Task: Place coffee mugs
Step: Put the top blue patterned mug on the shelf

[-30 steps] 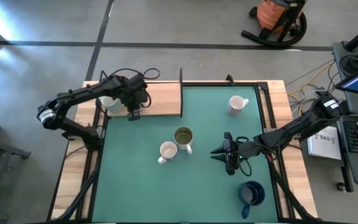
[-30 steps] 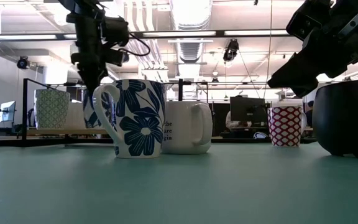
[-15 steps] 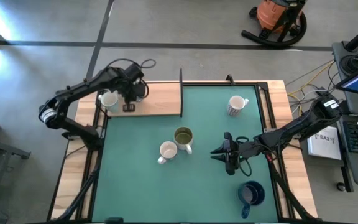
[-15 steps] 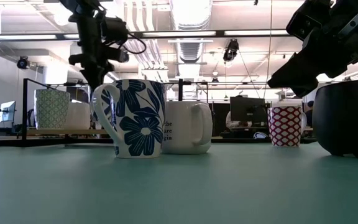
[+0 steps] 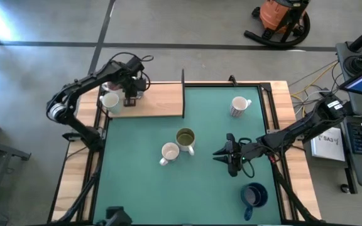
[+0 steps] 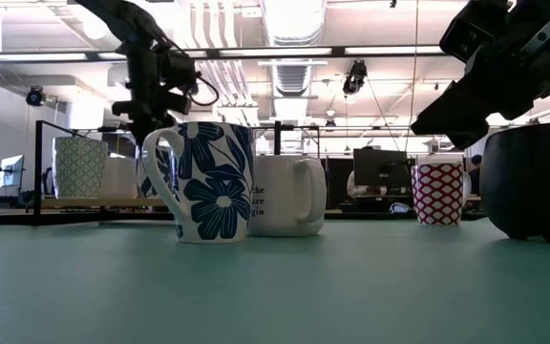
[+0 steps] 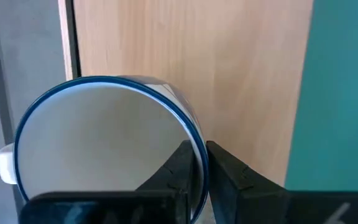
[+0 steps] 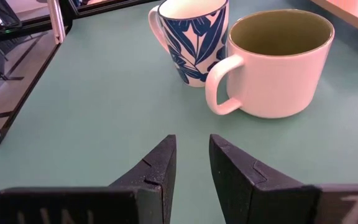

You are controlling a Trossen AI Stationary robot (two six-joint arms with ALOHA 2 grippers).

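My left gripper (image 5: pixel 130 99) is over the wooden board (image 5: pixel 162 100) at the table's far left, shut on a white mug with a blue rim (image 7: pixel 104 149). The arm hides this mug in the high view. Another white mug (image 5: pixel 110 100) stands on the board beside it. On the green mat stand a white mug with an olive inside (image 5: pixel 185 138), a blue-flowered mug (image 5: pixel 168 152), a red-patterned mug (image 5: pixel 239 107) and a dark blue mug (image 5: pixel 254 196). My right gripper (image 5: pixel 227 154) hovers open over the mat, right of the olive-inside mug (image 8: pixel 278 62). My left gripper holds the blue-rimmed mug by its rim (image 7: pixel 194 146), on the side opposite the handle (image 7: pixel 4 165). One finger is inside the mug and one outside, coming from above and pointing down. The mug is upright over the wooden board; whether it rests on the board I cannot tell.
A thin dark upright post (image 5: pixel 183 78) stands at the board's right end. A green-patterned mug (image 6: pixel 79 167) shows on the board in the low view. Cables and a monitor lie beyond the table's right edge. Open mat lies along the near edge (image 5: pixel 168 201).
My left gripper has moved with the blue-rimmed mug toward the table's far edge and slightly left, over the wooden board, staying shut on it. My right arm has kept still.
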